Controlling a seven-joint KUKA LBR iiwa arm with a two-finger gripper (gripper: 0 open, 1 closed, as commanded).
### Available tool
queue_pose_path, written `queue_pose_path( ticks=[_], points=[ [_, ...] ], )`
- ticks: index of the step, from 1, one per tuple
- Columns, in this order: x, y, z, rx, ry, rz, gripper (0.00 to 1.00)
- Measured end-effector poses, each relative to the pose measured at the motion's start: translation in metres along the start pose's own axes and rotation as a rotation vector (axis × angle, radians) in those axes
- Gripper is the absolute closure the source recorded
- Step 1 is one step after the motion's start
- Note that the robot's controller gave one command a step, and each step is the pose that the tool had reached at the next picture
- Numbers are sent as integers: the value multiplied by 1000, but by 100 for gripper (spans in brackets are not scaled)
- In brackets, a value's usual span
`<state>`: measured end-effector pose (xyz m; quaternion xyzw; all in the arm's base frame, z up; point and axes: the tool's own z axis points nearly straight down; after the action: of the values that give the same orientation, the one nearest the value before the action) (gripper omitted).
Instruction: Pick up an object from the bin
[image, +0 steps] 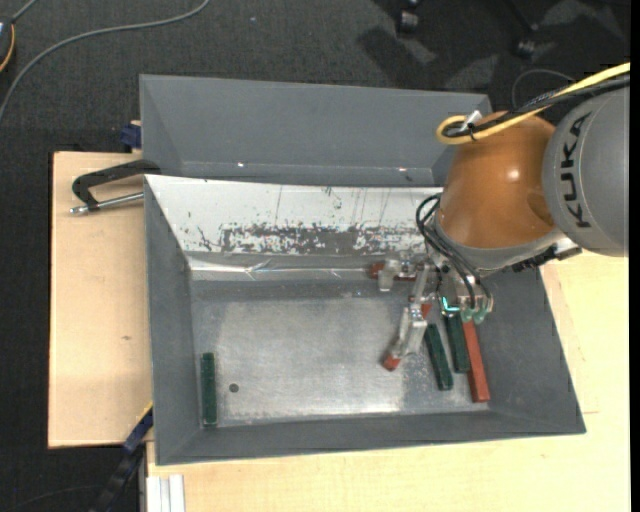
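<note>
My gripper (396, 356) hangs low over the right part of the bin floor, its red-tipped end close to the floor. Just to its right lie three slim bars side by side. The nearest is a dark green bar (438, 362), then a second dark green bar (456, 347), and outermost a red-brown bar (475, 371). The upper ends of the bars run under the gripper's body. I see nothing held in the gripper.
A single dark green bar (207, 388) lies upright along the left wall in the near left corner. The arm's orange cover hangs over the bin's right rear corner. The floor between the left bar and the gripper is bare metal.
</note>
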<state>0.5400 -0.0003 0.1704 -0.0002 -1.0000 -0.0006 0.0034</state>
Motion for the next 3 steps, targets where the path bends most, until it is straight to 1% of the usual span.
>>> queue_pose_path(
  ticks=[1, 2, 3],
  points=[
    [34, -74, 86, 2, -2, -243, 0],
    [-17, -97, 99, 3, -13, -545, 0],
    [-19, -97, 95, 5, -19, -544, 100]
  ],
)
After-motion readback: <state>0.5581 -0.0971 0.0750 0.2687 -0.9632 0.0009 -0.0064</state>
